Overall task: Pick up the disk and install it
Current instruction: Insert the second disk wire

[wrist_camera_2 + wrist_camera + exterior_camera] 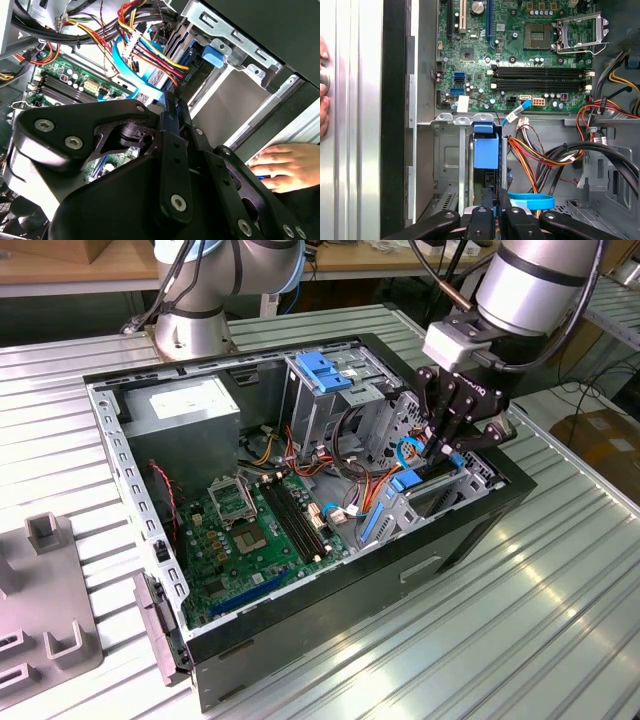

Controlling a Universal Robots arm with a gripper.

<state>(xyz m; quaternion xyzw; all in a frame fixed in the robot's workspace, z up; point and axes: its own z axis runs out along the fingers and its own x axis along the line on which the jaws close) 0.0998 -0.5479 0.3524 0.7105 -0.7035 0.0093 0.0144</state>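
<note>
The disk (486, 150) stands on edge in the metal bay of the open computer case (300, 640), its bright blue carrier rail facing the first wrist view. My gripper (496, 201) is right above it, fingers close together and pinching its blue edge, which also shows between the fingers (167, 112) in the second wrist view. In the exterior view the gripper (443, 452) reaches into the bay at the case's right end, and the disk (408, 482) slopes down from it toward the motherboard.
Bundled cables (555, 155) and a loose blue cable loop (530, 201) lie beside the bay. The motherboard (250, 530), power supply (185, 410) and a drive cage with a blue latch (322, 370) are also inside. A person's hand (285, 165) is beside the case. A grey fixture (45, 620) sits at the exterior view's left.
</note>
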